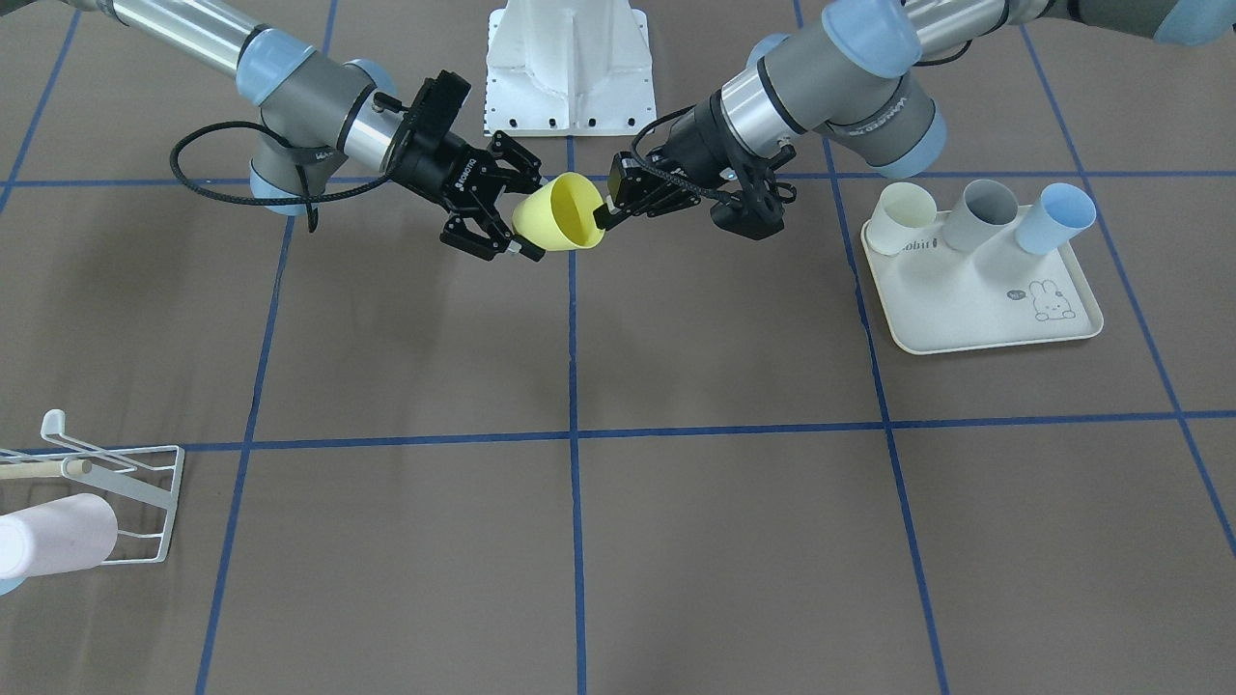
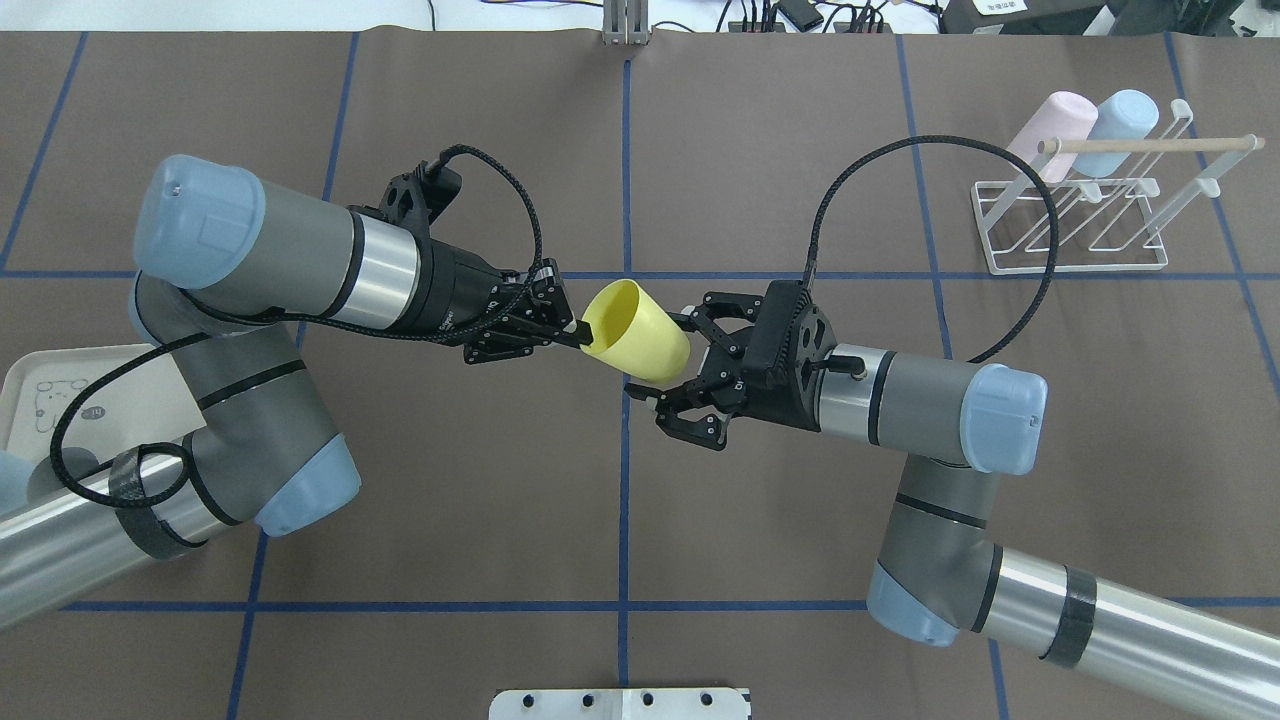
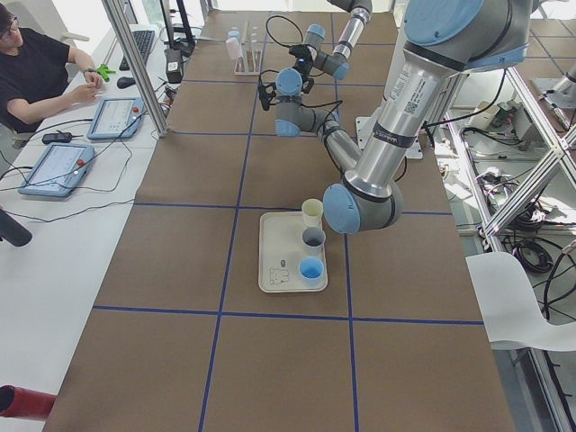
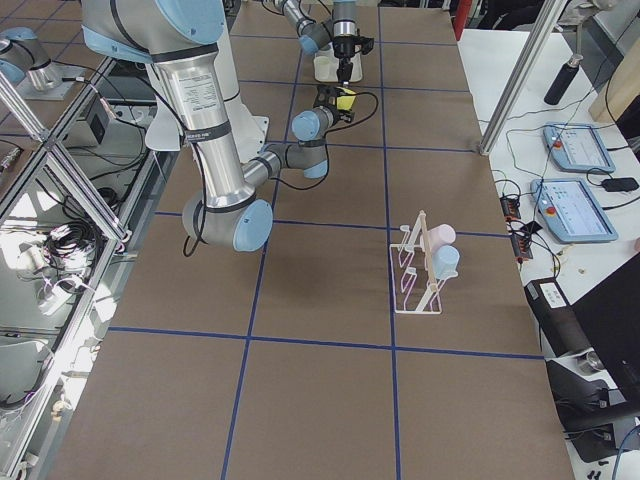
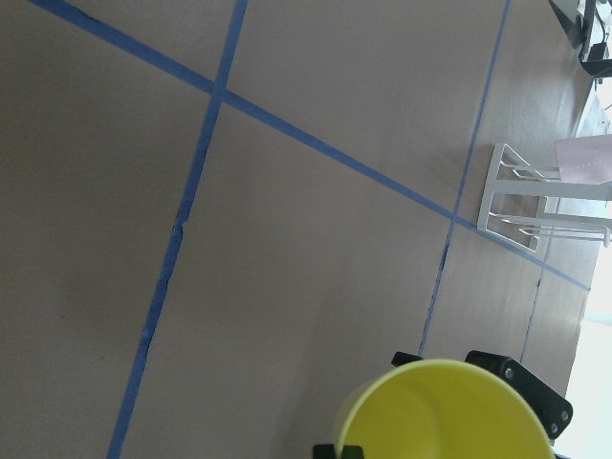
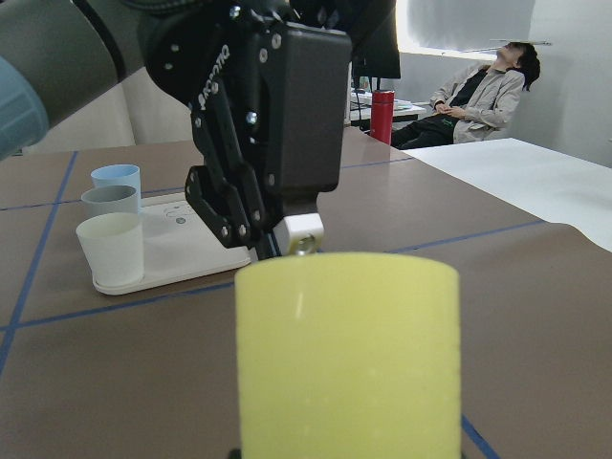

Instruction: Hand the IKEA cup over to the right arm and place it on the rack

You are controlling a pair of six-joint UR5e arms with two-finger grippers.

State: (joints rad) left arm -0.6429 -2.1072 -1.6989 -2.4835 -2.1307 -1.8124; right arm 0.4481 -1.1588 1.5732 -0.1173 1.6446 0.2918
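The yellow cup (image 2: 640, 330) hangs in the air over the middle of the brown tabletop (image 2: 800, 500), tipped on its side between the two arms, with its open mouth toward the left arm and its closed end toward the right. The left hand (image 2: 572, 335) is closed tight on the rim, one finger inside the mouth and one outside. The right hand (image 2: 665, 358) is spread wide, its fingers straddling the cup's closed end, one on each side; they do not appear to be pressed against the wall. The white wire rack (image 2: 1075, 268) stands well apart at the far right of the tabletop, with a pink cup (image 2: 1050, 120) and a pale blue cup (image 2: 1118, 115) on its prongs and a thin wooden rod (image 2: 1150, 145) across it. On the robot's left, a cream tray (image 1: 975, 309) carries a cream cup (image 1: 903, 214), a grey cup (image 1: 980, 212) and a light blue cup (image 1: 1053, 217) in a row.
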